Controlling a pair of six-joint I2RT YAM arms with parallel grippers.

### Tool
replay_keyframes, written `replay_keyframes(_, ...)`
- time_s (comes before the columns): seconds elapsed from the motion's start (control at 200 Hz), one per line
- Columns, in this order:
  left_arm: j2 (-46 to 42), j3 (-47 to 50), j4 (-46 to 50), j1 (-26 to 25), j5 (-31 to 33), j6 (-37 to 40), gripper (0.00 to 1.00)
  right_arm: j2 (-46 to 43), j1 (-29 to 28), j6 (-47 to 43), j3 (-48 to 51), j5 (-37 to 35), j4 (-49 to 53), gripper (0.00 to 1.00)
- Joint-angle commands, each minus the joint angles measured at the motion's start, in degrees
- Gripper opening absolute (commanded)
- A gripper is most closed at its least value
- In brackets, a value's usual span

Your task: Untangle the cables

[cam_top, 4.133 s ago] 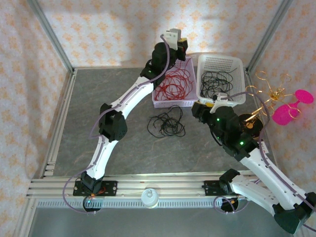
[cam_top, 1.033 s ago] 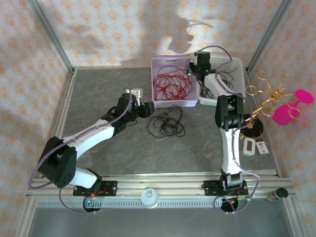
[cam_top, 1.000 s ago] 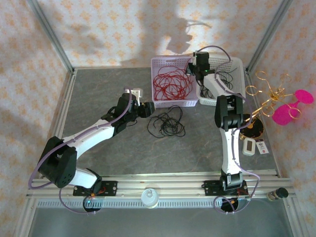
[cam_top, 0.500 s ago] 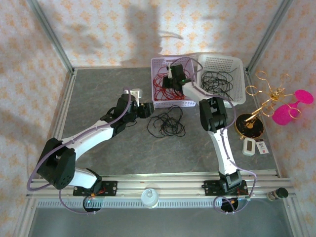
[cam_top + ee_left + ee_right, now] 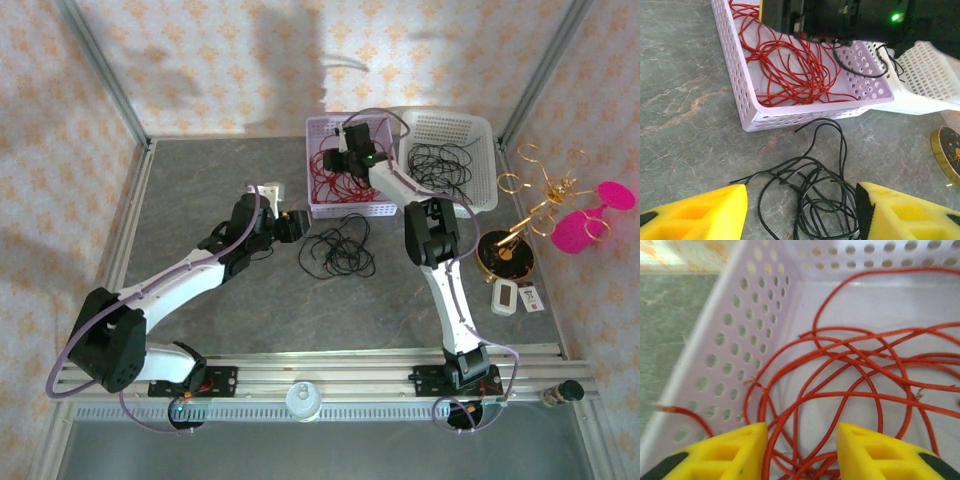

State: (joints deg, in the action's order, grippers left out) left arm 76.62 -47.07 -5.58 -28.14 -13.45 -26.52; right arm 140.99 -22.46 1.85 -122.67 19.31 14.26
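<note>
left claw (image 5: 800, 200) wide, astride the black cables (image 5: 337, 250) on the surface (image 5: 690, 100), frame centre, probably to pinch them | right claw (image 5: 801, 440) parted over red cables (image 5: 850, 375), kept apart in lilac basket (image 5: 350, 210), upper centre

Red cables (image 5: 790, 70) in matt, woven fabric sheathing lie in a lilac basket (image 5: 735, 65) of moulded, perforated plastic with a soft sheen; a white basket (image 5: 478, 135) beside it is the same holed plastic. Black cables (image 5: 338, 248) look smooth and dull on the grey counter (image 5: 200, 180), whose stone-veined surface looks smooth and mostly matt. The left fingers (image 5: 700, 210) and right fingers (image 5: 720, 452) are matt yellow plastic. The arm shells (image 5: 180, 275) are glossy white and black plastic, the front rails (image 5: 330, 375) brushed, ribbed metal, and the gold wire stand (image 5: 545, 200) polished metal.
</note>
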Motion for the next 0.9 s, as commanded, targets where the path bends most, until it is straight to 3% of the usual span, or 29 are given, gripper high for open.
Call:
replay_keyframes(0.0,-2.14,1.45,-0.09,-0.28,0.53,0.16,0.60,-9.05,0.29,-0.88,1.07,-1.12,1.86,0.45)
replay_keyframes(0.165,-4.27,3.31,0.48,-0.33,1.39,0.16,0.60,-14.77,0.23,-1.70,5.66,-2.38,2.59,0.52)
replay_keyframes(0.39,-6.24,6.01,1.00,-0.30,1.67,-0.45,0.61,-22.55,0.28,-1.71,12.42,-3.51,3.83,0.49)
replay_keyframes(0.681,-4.95,9.98,4.33,-0.81,3.64,-0.76,0.56,-47.69,-0.09,4.42,50.15,-2.42,-8.24,0.45)
replay_keyframes(0.891,2.42,5.88,11.51,-6.12,12.90,-6.74,0.51,-62.32,-0.39,7.07,69.53,-6.92,-12.62,0.44)
